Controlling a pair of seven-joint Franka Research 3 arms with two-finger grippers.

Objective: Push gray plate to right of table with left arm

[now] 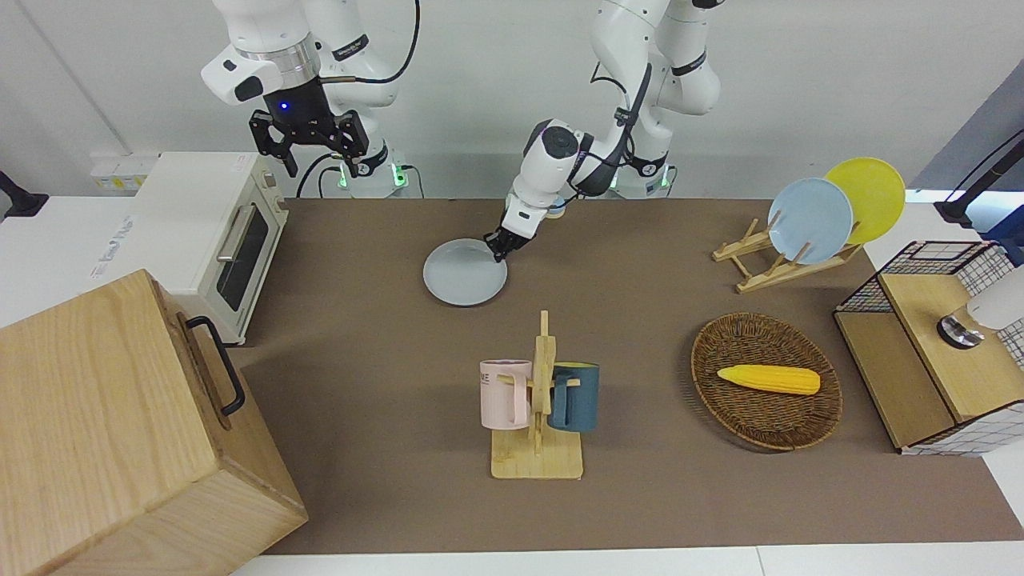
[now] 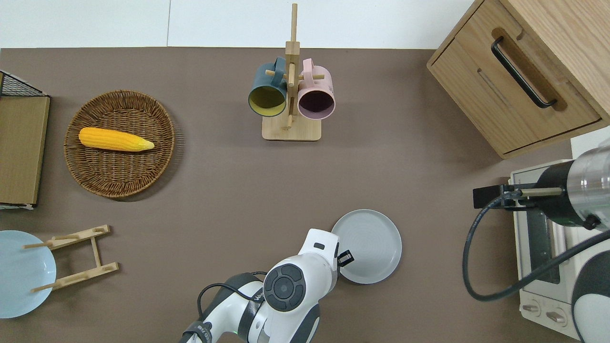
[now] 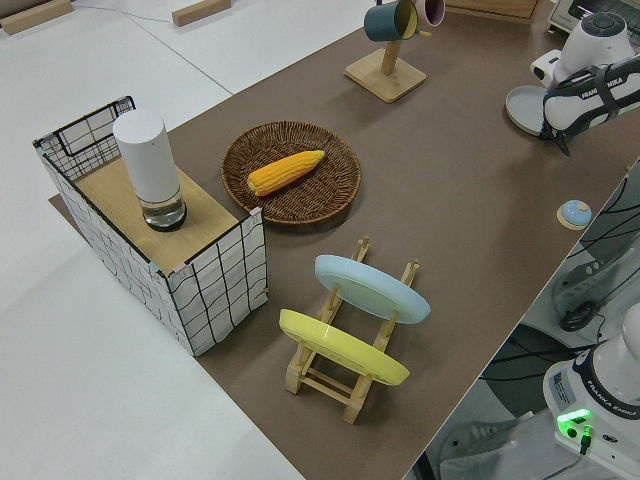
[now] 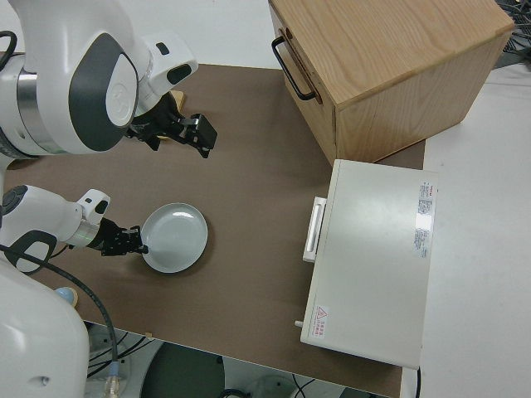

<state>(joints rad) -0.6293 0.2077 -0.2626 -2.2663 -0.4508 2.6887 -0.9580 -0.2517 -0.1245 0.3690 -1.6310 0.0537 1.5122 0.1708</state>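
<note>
Overhead view gives us the gray plate lying flat on the table, near the robots' edge and somewhat toward the right arm's end, with bare brown top between it and the toaster oven. We see the left gripper low at the plate's rim, on the side that faces the left arm's end; we judge it sits there so that a sideways sweep carries the plate toward the right arm's end. Its fingers are together. We read the push as under way, with room still left ahead of the plate.

Front view shows us what the overhead hides: the left arm slants steeply down so the gripper meets the rim at table height, not from above. From the right side view we see the plate well apart from the oven and from the wooden cabinet.

We see the mug rack, farther from the robots than the plate, standing off the plate's line of travel. The left side and front views show us the two plates in the plate rack, the wicker basket with its corn, and a white cylinder on the wire crate. We note the right arm is parked, its gripper spread wide.
</note>
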